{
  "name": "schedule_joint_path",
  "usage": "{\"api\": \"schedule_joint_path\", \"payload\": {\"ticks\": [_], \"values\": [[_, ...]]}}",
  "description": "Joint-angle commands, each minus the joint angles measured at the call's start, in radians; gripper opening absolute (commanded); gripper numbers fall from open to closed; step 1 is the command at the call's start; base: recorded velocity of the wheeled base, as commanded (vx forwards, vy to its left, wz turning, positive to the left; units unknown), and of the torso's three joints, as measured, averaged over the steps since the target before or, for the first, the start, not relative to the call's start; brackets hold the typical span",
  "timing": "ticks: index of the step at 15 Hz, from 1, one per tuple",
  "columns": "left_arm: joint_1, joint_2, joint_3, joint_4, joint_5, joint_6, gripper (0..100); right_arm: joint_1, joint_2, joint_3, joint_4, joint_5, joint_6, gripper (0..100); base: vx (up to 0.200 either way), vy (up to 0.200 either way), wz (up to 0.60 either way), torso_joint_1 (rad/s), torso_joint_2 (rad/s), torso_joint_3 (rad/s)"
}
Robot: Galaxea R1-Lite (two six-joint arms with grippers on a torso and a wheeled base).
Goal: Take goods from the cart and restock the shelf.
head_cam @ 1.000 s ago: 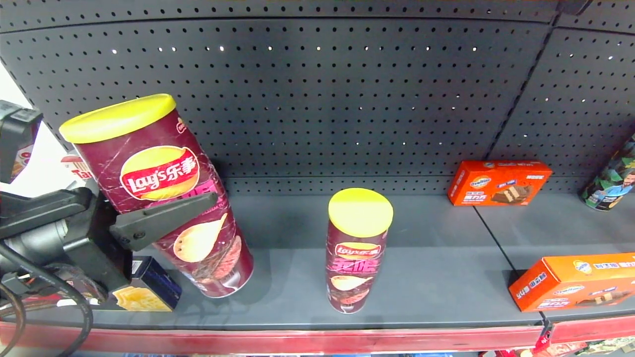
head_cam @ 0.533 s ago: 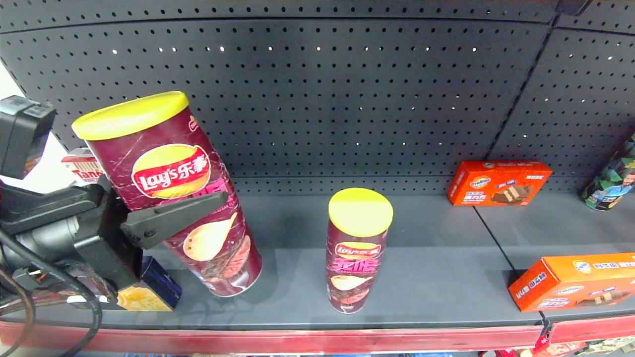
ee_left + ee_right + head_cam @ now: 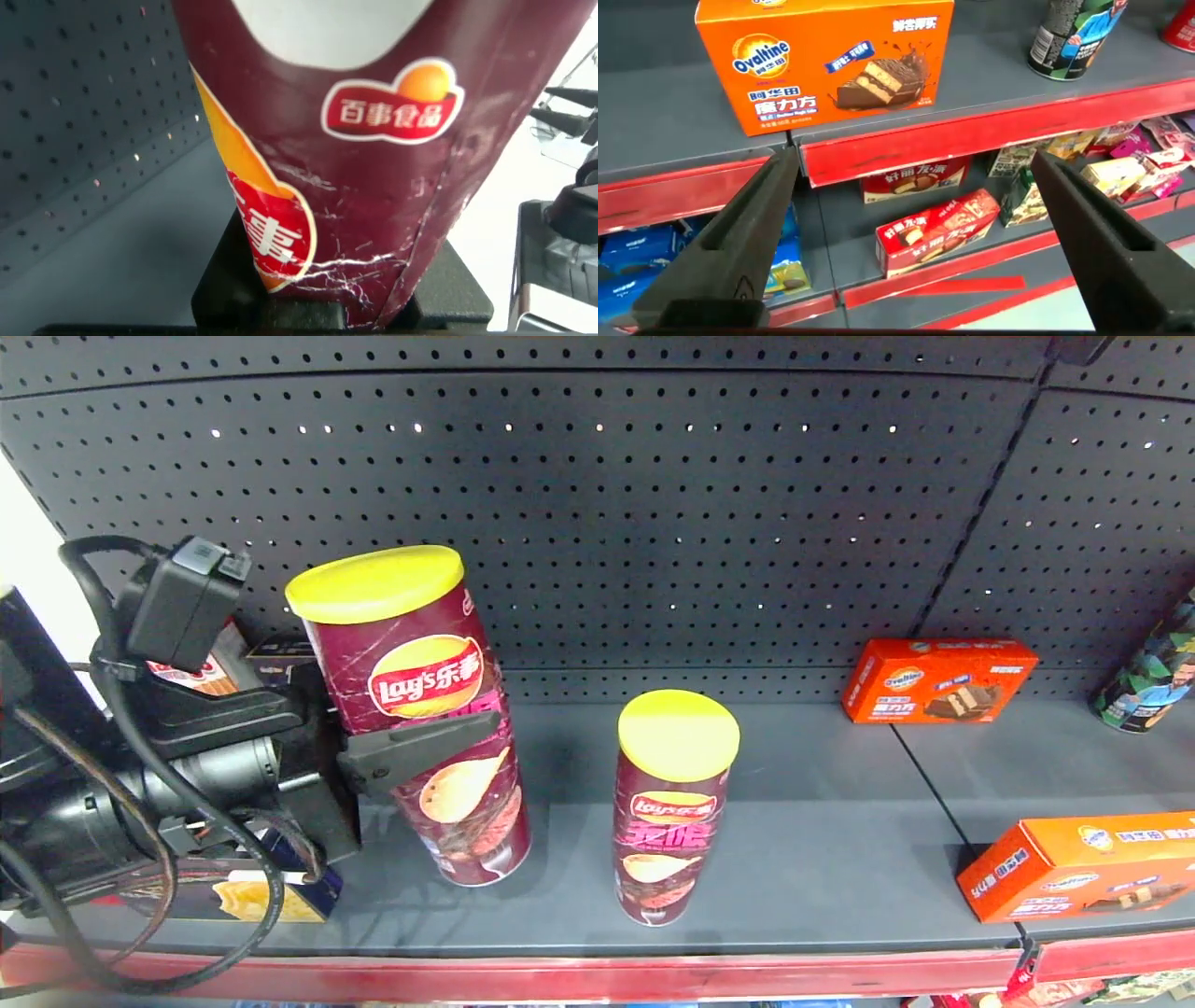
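Note:
In the head view my left gripper (image 3: 439, 747) is shut on a tall maroon chips can (image 3: 411, 700) with a yellow lid. The can leans slightly left, and its base is low over the left part of the grey shelf board (image 3: 822, 859). I cannot tell whether it touches the board. The same can (image 3: 374, 140) looms close in the left wrist view. A second, matching chips can (image 3: 674, 803) stands upright a short way to its right. My right gripper (image 3: 915, 252) is open and holds nothing, below the shelf's red front edge (image 3: 971, 131).
A blue snack box (image 3: 271, 896) lies at the front left under my left arm. Orange boxes sit at the back right (image 3: 938, 679) and front right (image 3: 1083, 863), with a dark can (image 3: 1153, 677) at the far right. Bare shelf lies between the standing can and the boxes.
My left gripper has carried the chips can to the right and deeper over the shelf, closer to the standing can. The can is now lower and more upright.

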Motion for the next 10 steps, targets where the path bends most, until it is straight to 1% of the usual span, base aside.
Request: {"api": "schedule_joint_path", "payload": {"ticks": [1, 3, 4, 5, 6, 7, 8, 10], "values": [[-0.060, 0.031, 0.007, 0.016, 0.002, -0.007, 0, 0.000, 0.004, 0.000, 0.000, 0.001, 0.000, 100, 0.000, 0.000, 0.00, 0.000, 0.00, 0.000], [-0.059, 0.072, -0.021, -0.001, 0.053, 0.005, 0, 0.000, 0.004, 0.000, 0.000, 0.001, 0.000, 100, 0.000, 0.000, 0.00, 0.000, 0.00, 0.000], [-0.039, 0.069, -0.030, 0.010, 0.060, 0.005, 0, 0.000, 0.004, 0.000, 0.000, 0.001, -0.002, 100, 0.000, 0.000, 0.00, 0.000, 0.00, 0.000], [-0.047, 0.072, -0.030, -0.001, 0.040, -0.004, 0, 0.000, 0.004, 0.000, 0.000, 0.001, 0.000, 100, 0.000, 0.000, 0.00, 0.000, 0.00, 0.000], [-0.036, 0.078, -0.016, 0.008, 0.033, 0.004, 0, 0.000, 0.004, 0.000, 0.000, 0.001, 0.000, 100, 0.000, 0.000, 0.00, 0.000, 0.00, 0.000], [-0.033, 0.104, -0.027, 0.005, 0.034, 0.018, 0, 0.000, 0.004, 0.000, 0.000, 0.001, 0.000, 100, 0.000, 0.000, 0.00, 0.000, 0.00, 0.000], [-0.030, 0.154, -0.052, -0.012, 0.033, 0.033, 0, 0.000, 0.004, 0.000, 0.000, 0.001, 0.000, 100, 0.000, 0.000, 0.00, 0.000, 0.00, 0.000], [-0.031, 0.242, -0.162, -0.018, 0.034, 0.056, 0, 0.000, 0.004, 0.000, 0.000, 0.001, 0.000, 100, 0.000, 0.000, 0.00, 0.000, 0.00, 0.000]]}}
